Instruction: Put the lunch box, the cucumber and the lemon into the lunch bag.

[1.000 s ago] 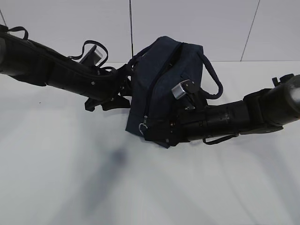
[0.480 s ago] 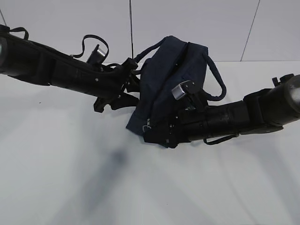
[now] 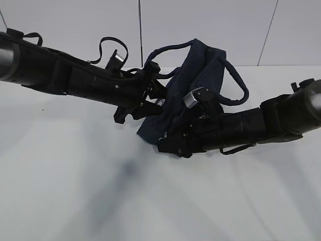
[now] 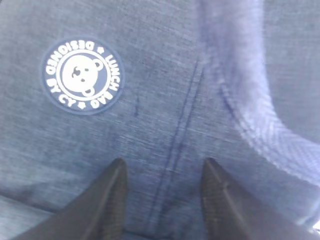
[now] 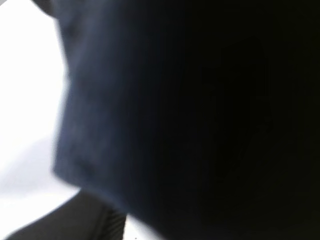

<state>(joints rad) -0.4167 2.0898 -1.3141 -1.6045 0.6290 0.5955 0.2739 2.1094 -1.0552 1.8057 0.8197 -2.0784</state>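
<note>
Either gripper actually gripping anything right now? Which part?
Cannot be told. The left gripper has fingers apart against the lunch bag side panel; whether they pinch it is unclear. The right gripper is hidden against the bag's lower corner.

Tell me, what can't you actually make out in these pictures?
- Inside of the lunch bag: hidden by its own fabric and both arms, exterior view.
- Right gripper's fingers: right wrist view is dark, blurred fabric pressed close.
- Left gripper: fingers apart against the cloth; whether they pinch it is unclear.
</note>
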